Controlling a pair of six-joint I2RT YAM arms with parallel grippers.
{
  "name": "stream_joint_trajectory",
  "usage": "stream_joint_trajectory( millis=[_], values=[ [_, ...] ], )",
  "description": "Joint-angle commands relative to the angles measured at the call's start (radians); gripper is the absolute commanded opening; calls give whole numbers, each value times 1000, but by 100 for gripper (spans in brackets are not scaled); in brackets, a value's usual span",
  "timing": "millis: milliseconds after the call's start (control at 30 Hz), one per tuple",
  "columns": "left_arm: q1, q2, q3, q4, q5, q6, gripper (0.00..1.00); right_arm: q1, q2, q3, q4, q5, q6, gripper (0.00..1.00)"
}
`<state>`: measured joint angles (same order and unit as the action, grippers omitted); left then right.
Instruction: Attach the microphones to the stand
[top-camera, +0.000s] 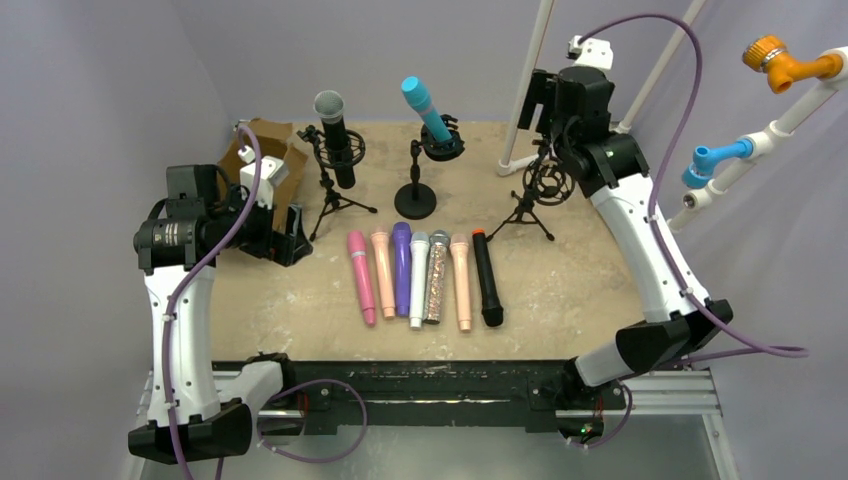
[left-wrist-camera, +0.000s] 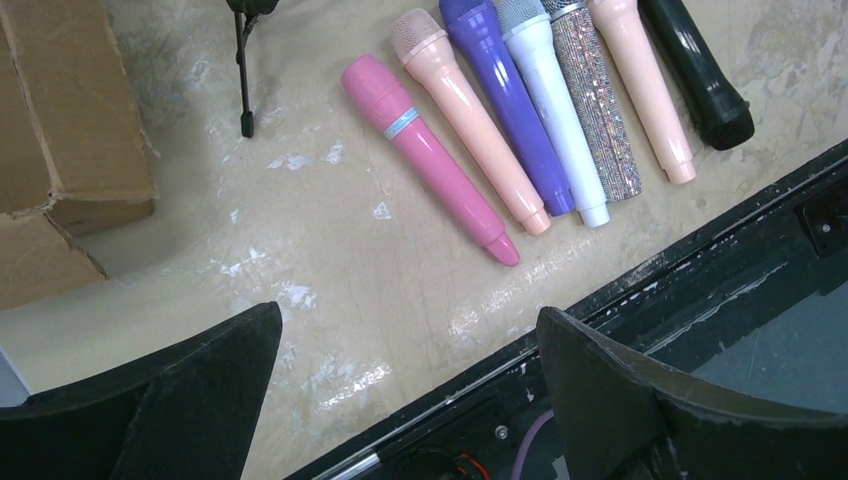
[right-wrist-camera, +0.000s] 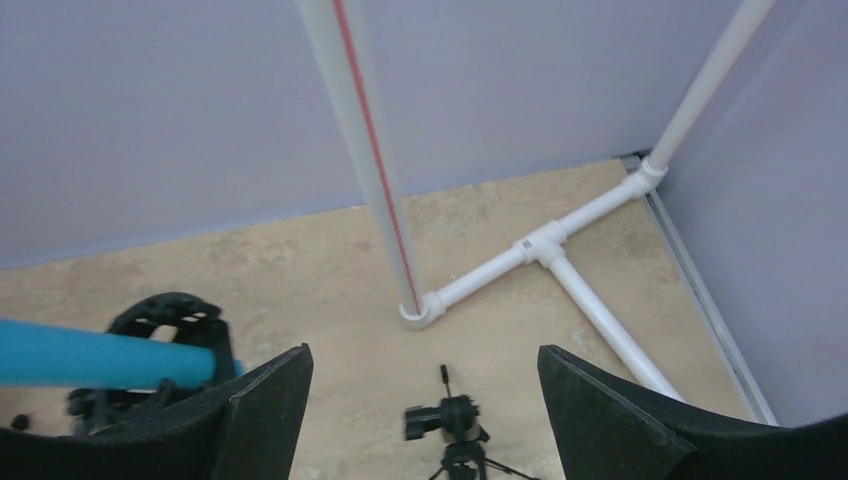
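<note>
Several microphones lie in a row mid-table: pink (top-camera: 361, 277), peach (top-camera: 384, 273), purple (top-camera: 402, 268), white (top-camera: 419, 278), silver glitter (top-camera: 437, 275), a second peach (top-camera: 461, 280) and black (top-camera: 487, 277). A black microphone with a silver grille (top-camera: 335, 140) sits in the left tripod stand. A teal microphone (top-camera: 425, 110) sits in the centre round-base stand (top-camera: 415, 200). The right tripod stand (top-camera: 545, 185) holds nothing. My left gripper (top-camera: 290, 235) is open and empty, left of the row; the pink microphone (left-wrist-camera: 430, 160) shows beyond it (left-wrist-camera: 410, 330). My right gripper (top-camera: 540, 105) is open and empty above the right stand (right-wrist-camera: 455, 420).
A cardboard box (top-camera: 265, 160) stands at the back left, beside my left arm. A white PVC pipe frame (right-wrist-camera: 545, 245) rises at the back right. The table's black front rail (left-wrist-camera: 640, 290) lies well in front of my left gripper. Purple walls close in both sides.
</note>
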<state>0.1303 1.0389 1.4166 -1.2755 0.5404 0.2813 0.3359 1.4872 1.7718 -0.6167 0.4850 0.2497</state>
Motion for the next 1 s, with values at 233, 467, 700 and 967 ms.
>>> stream_joint_trajectory(
  millis=[233,467,700,967],
  values=[
    [-2,-25,66,-7,-27,4,100,535,24,90,-137,100,122,84],
    [31,-30,83,12,-25,-30,100,678,132,-170,-35,-44,279,74],
    [51,-17,78,14,-37,-51,100,681,296,-235,80,-125,329,68],
    [52,-56,10,54,-79,-44,100,672,477,-194,128,-105,360,59]
  ],
)
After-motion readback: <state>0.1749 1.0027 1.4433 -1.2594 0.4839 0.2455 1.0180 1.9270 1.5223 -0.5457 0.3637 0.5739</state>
